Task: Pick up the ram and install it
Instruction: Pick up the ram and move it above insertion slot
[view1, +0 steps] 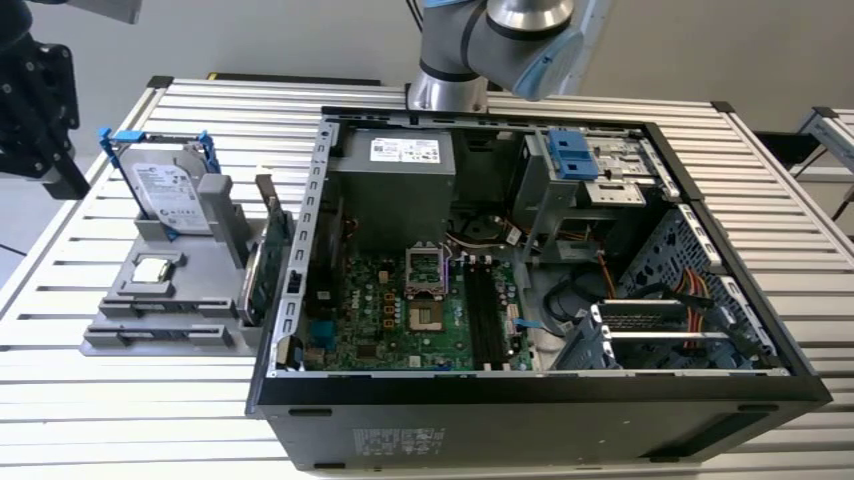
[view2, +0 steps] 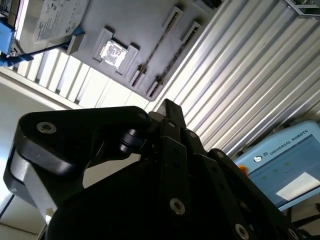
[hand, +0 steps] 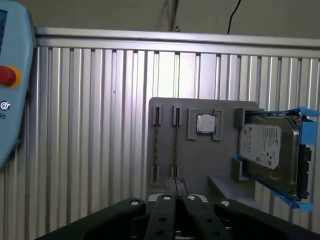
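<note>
Exterior view shows a gray holder (view1: 134, 292) lying on the slatted table (view1: 134, 400), just beside the open computer case (view1: 534, 420), on the exterior view's left of it. On the holder stand a hard drive in a blue frame (view1: 171, 195) and, at the edge nearest the case, a green card (view1: 271, 265). A square chip (view1: 156, 268) sits between the drive and the holder's 2 narrow slots. In the first wrist view the ram (hand: 176, 150) appears to be the thin dark strip on edge in the slot nearer the chip; the second wrist view shows the same strip (view2: 156, 46). The gripper (hand: 176, 186) hangs clear of the holder, its tips aimed at the slot end and drawn together with no gap between them.
</note>
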